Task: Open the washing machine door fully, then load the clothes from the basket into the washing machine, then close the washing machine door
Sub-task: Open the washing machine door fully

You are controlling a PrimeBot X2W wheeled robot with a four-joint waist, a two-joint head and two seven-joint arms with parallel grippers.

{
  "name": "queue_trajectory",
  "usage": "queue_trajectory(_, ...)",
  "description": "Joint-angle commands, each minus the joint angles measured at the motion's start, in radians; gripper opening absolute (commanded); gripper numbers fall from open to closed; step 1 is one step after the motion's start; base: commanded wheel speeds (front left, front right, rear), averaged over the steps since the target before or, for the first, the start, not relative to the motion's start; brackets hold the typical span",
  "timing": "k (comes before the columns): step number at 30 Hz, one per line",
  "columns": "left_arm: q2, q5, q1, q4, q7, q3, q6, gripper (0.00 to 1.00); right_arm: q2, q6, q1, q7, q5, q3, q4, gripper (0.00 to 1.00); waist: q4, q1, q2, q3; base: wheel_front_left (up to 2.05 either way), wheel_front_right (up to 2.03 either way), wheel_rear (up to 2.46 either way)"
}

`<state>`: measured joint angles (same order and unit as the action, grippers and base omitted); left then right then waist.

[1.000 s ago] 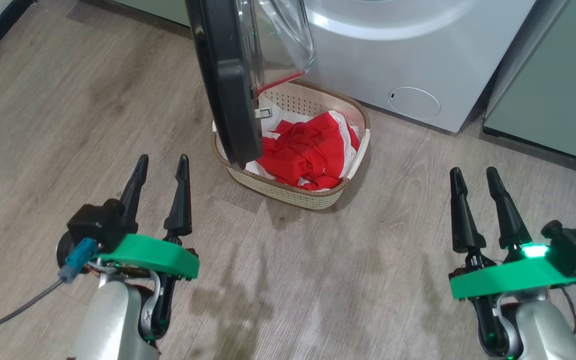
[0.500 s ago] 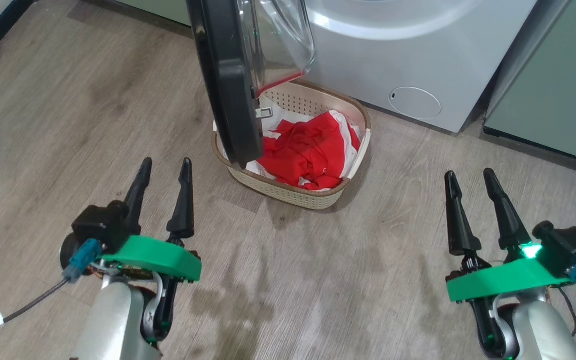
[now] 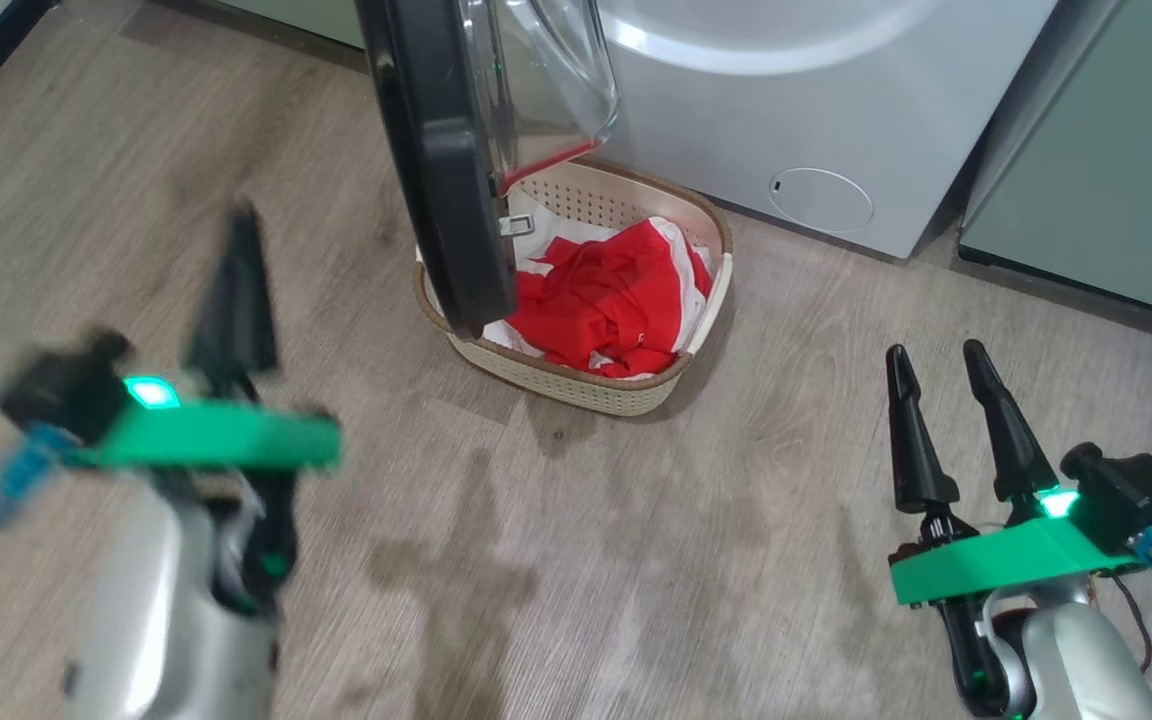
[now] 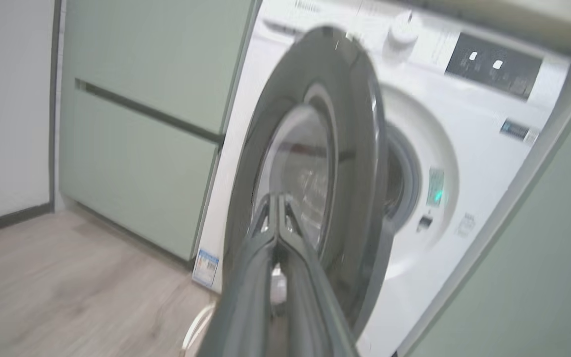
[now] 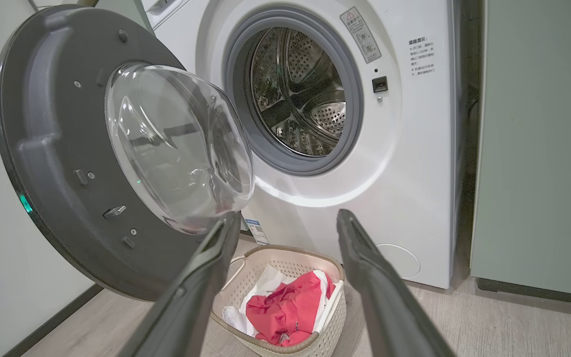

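Though blur smears your left gripper [image 3: 239,235] at the lower left of the head view, its own wrist view shows it plainly: the two dark fingers [image 4: 265,258] are pressed together tip to tip, with nothing pinched between them. It hangs over the wooden floor [image 3: 636,560], apart from the basket. Your right gripper [image 3: 936,352] sits at the lower right, sharp and easy to read, with its fingers spread wide (a clear gap from root to tip) and holding nothing; it is well apart from the basket too.

Farther out, the basket [image 3: 576,385] stands on the floor just in front of the washing machine [image 3: 786,110]. The red clothes [image 3: 606,300] lie bunched inside it on a white sheet [image 3: 536,255].

The washing machine door [image 3: 436,150] stands swung out on the machine's left side, its lower edge over the basket's left rim in the head view. Your right wrist view looks past the glass bowl into the metal drum [image 5: 298,89]. A pale green cabinet [image 3: 1116,150] stands beside the machine on the right.
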<state>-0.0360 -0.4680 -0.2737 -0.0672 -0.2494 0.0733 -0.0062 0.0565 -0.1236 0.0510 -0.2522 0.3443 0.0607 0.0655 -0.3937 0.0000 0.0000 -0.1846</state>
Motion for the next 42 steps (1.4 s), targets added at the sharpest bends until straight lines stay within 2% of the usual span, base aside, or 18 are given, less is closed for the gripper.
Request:
queue_trajectory(1, -0.014, -0.003, -0.065, 0.047, -0.012, -0.037, 0.0, 0.0, -0.006, -0.007, 0.03, -0.006, 0.004, 0.027, -0.032, 1.0, 0.001, 0.0, 0.0, 0.0, 0.0, 0.0, 0.0)
queue_trajectory(6, -0.014, -0.036, -0.168, 0.139, -0.012, -0.051, 0.005, 0.0, -0.006, -0.007, 0.033, -0.002, 0.004, 0.041, -0.032, 1.0, 0.016, 0.0, 0.0, 0.003, 0.0, 0.0, 0.0)
queue_trajectory(10, -0.014, -0.036, -0.224, 0.157, -0.012, 0.012, 0.007, 0.0, -0.006, -0.007, 0.03, -0.003, 0.005, 0.05, -0.031, 1.0, 0.026, 0.0, 0.0, 0.001, 0.0, 0.0, 0.0)
queue_trajectory(16, -0.014, -0.024, -0.247, 0.063, -0.012, 0.186, -0.011, 0.0, -0.006, -0.007, 0.038, -0.003, 0.007, 0.064, -0.026, 1.0, 0.046, 0.0, 0.0, -0.007, 0.0, 0.0, 0.0)
queue_trajectory(24, -0.014, -0.057, -0.239, -0.106, -0.012, 0.308, -0.021, 0.0, -0.006, -0.007, 0.053, -0.005, 0.011, 0.069, -0.022, 1.0, 0.079, 0.0, 0.0, -0.023, 0.0, 0.0, 0.0)
queue_trajectory(28, -0.014, -0.083, -0.246, -0.186, -0.012, 0.31, -0.015, 0.0, -0.006, -0.007, 0.057, -0.007, 0.013, 0.064, -0.02, 1.0, 0.09, 0.0, 0.0, -0.028, 0.0, 0.0, 0.0)
queue_trajectory(33, -0.014, -0.089, -0.264, -0.27, -0.012, 0.256, -0.005, 0.0, -0.006, -0.007, 0.06, -0.008, 0.013, 0.062, -0.019, 1.0, 0.094, 0.0, 0.0, -0.039, 0.0, 0.0, 0.0)
queue_trajectory(42, -0.014, -0.078, -0.281, -0.366, -0.012, 0.191, -0.026, 0.0, -0.006, -0.007, 0.062, -0.009, 0.013, 0.064, -0.012, 1.0, 0.077, 0.0, 0.0, -0.046, 0.0, 0.0, 0.0)
